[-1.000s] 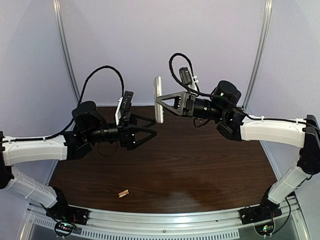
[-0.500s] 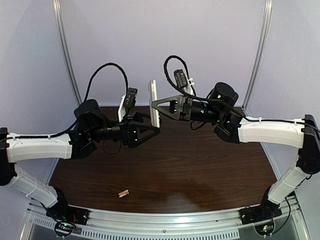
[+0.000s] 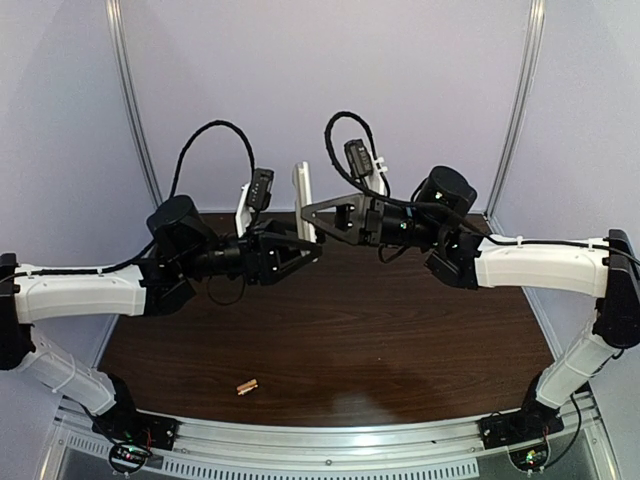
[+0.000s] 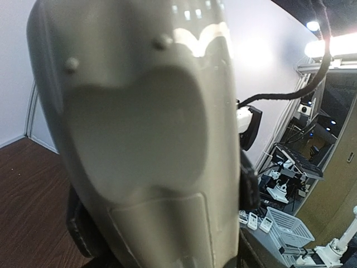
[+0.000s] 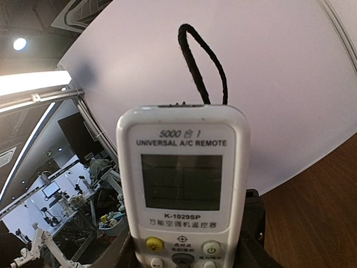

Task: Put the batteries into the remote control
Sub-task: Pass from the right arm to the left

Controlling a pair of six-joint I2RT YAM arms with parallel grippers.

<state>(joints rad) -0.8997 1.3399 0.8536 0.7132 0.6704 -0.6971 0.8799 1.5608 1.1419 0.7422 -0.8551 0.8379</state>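
Observation:
The white remote control (image 3: 303,197) is held upright in the air above the back of the table. My right gripper (image 3: 312,214) is shut on its lower part. The right wrist view shows its face (image 5: 184,178) with the screen and top buttons, and dark fingers (image 5: 254,229) at both sides. My left gripper (image 3: 318,250) is close against the remote's lower back, with its jaws closed on the remote's lower end. The left wrist view is filled by the beige back (image 4: 145,128) with the closed bay cover (image 4: 173,234). The copper-gold batteries (image 3: 246,386) lie on the table near the front left.
The dark wooden table (image 3: 400,330) is walled by pale panels at the back and sides. A metal rail (image 3: 330,445) with both arm bases runs along the near edge. Black cables loop above both wrists.
My right gripper has carried the remote to the left and slightly down. My left gripper has risen and moved right, up to the remote's back. The batteries have not moved.

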